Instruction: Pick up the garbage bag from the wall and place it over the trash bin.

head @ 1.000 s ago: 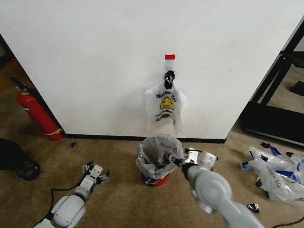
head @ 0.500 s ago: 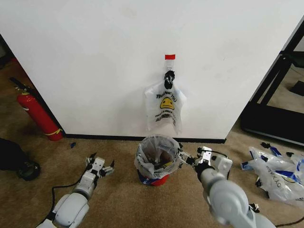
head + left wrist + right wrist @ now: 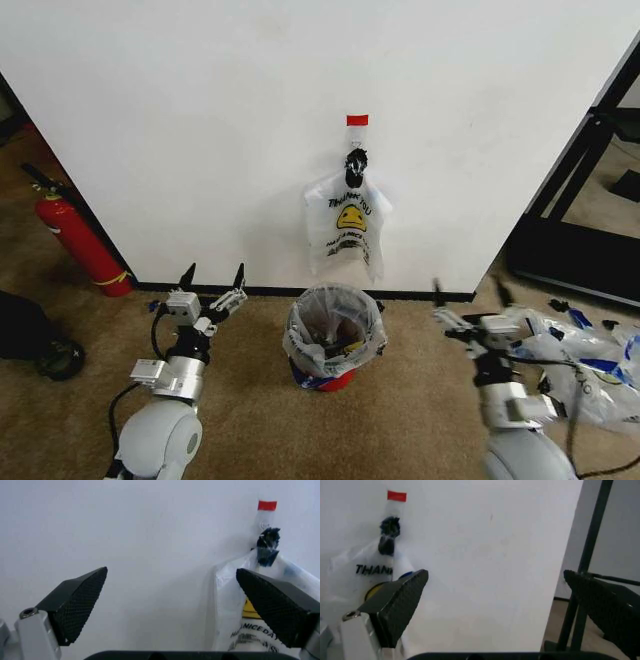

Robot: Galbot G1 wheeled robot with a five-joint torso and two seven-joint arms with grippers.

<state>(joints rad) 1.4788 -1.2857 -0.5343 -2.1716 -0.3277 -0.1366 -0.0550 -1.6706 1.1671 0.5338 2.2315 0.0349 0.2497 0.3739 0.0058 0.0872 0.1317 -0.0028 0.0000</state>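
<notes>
Left gripper (image 3: 212, 287) spread empty, right gripper (image 3: 466, 302) likewise, garbage bag (image 3: 346, 232) cut off in wrist views

Even diffuse light is washing the wall (image 3: 200, 130) bright, no hard glare. The garbage bag (image 3: 347, 232) is casting only a faint shadow. Head view is bowing at the edges. Both wrist views are running soft, with near fingers (image 3: 77, 602) slightly blurred.

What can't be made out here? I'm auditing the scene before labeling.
- Trash bin contents, head view: the liner's crumpled plastic hides them.
- Garbage bag, left wrist view: the left tool's fingers cover part.
- Black frame, right wrist view: cut by the edges.
</notes>
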